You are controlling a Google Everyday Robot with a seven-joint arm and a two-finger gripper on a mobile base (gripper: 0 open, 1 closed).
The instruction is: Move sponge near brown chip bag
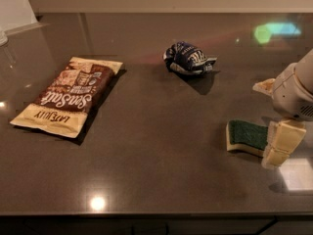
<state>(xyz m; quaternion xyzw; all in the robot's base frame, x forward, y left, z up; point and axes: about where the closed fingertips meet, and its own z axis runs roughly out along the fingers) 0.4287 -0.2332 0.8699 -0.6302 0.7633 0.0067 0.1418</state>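
The sponge (246, 135), dark green on top with a pale yellow body, lies flat on the dark counter at the right. My gripper (272, 115) hangs over its right end, low above the counter. Its jaws stand open: one cream finger (279, 142) is down at the sponge's right end, the other shows behind the wrist, further back. The sponge is not held. The brown chip bag (68, 96), with "Sea Salt" and "Late July" lettering, lies flat at the far left, well apart from the sponge.
A small balled-up dark blue and white bag (189, 58) sits at the back middle of the counter (156, 146). The counter's front edge runs along the bottom. A pale wall and a white object stand at the back left.
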